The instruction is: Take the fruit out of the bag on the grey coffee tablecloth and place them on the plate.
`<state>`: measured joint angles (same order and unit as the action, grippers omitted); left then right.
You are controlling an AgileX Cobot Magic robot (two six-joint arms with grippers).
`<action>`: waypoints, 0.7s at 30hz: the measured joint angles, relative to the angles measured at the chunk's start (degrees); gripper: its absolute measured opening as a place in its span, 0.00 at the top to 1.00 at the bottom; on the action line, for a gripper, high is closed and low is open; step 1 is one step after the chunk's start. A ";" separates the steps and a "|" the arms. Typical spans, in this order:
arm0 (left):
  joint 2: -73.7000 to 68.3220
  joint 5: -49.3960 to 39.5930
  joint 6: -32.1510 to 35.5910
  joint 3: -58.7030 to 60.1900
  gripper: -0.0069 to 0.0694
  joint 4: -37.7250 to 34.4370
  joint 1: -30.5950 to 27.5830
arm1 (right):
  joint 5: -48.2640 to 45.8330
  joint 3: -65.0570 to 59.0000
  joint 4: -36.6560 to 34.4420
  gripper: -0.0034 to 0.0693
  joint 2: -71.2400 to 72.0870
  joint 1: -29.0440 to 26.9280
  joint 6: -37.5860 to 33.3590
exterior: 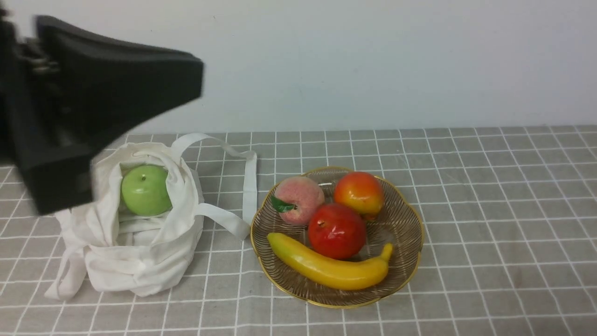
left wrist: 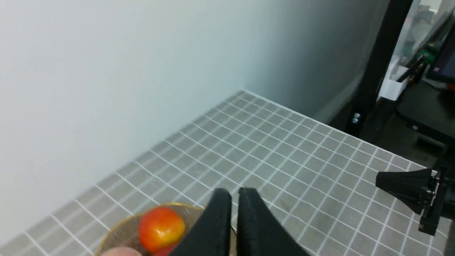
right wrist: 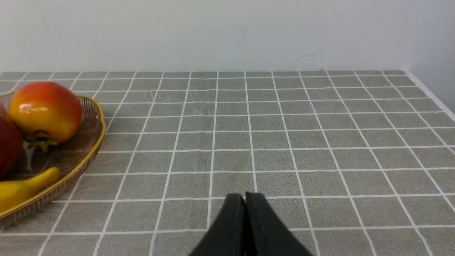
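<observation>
The white bag (exterior: pixel 135 252) sits open on the grey checked tablecloth (exterior: pixel 489 210) at the left. The green apple (exterior: pixel 146 190) lies inside it. The dark red apple (exterior: pixel 336 231) lies on the ribbed, gold-rimmed plate (exterior: pixel 410 219), right of the bag. My left gripper (exterior: pixel 199 77) hangs high above the bag, shut and empty; its wrist view shows the fingertips (left wrist: pixel 234 193) almost together over the plate's far rim (left wrist: pixel 117 229). My right gripper (right wrist: pixel 245 196) is shut and empty, low over bare cloth right of the plate (right wrist: pixel 96 117). It is out of the front view.
The plate also holds a pink peach (exterior: pixel 298 198), an orange-red fruit (exterior: pixel 359 192) and a yellow banana (exterior: pixel 326 268). The bag's strap (exterior: pixel 249 186) lies on the cloth between bag and plate. A wall stands behind the table. The table's right edge (right wrist: pixel 430 94) is near my right gripper.
</observation>
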<state>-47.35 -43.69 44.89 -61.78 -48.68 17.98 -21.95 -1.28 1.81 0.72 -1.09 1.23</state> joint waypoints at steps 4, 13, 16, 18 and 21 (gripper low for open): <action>5.35 -1.85 -0.62 0.00 0.92 1.68 0.00 | 0.00 0.00 0.00 0.98 0.00 0.00 0.00; 13.94 -4.41 -1.19 0.00 0.92 1.42 -0.01 | 0.00 0.00 0.00 0.98 0.00 0.00 0.00; 16.73 -2.36 -1.79 0.00 0.92 6.16 -0.01 | 0.00 0.00 0.00 0.98 0.00 0.00 0.00; 18.39 -1.39 -3.81 0.00 0.92 12.42 -0.01 | 0.00 0.00 0.00 0.98 0.00 0.00 0.00; 18.94 -0.77 -10.89 1.05 0.92 21.26 -0.01 | 0.00 0.00 0.00 0.98 0.00 0.00 0.00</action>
<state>-28.41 -44.46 34.00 -60.72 -27.41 17.97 -21.95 -1.28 1.81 0.72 -1.09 1.23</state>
